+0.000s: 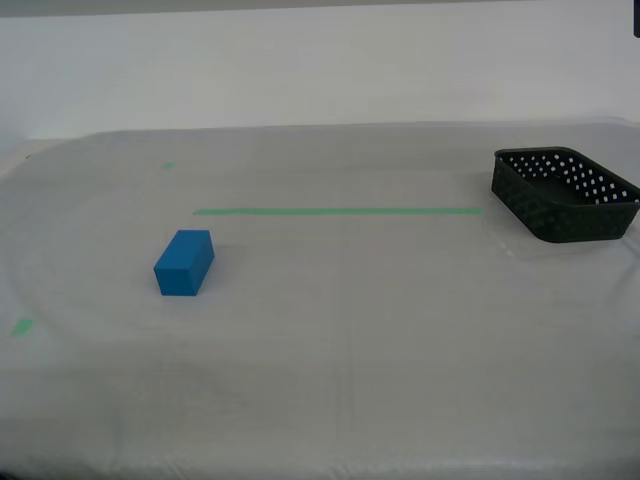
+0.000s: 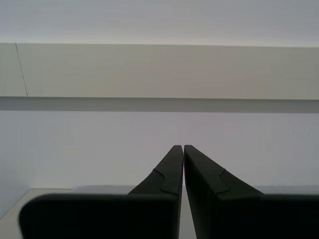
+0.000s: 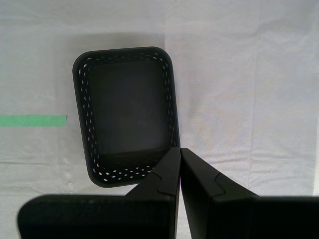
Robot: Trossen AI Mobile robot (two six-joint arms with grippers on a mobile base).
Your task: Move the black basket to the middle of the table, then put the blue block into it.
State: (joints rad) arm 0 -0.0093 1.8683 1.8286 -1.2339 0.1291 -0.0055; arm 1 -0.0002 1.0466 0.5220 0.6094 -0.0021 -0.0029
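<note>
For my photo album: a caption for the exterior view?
Solid blue block and perforated black plastic basket far apart on cloth-covered table.

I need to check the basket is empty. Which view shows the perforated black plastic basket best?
The first wrist view: it looks straight down into the black plastic basket, empty. The exterior view shows it obliquely; the second wrist view misses it.

The blue block (image 1: 184, 263) lies toward the exterior view's left, the black basket (image 1: 563, 195) far right.

A plain white wall (image 1: 320, 70) runs behind my work surface. In my second wrist view, a pale beige band (image 2: 159, 69) crosses this wall above a shadowed ledge (image 2: 159, 104). Lighting is soft and even.
</note>
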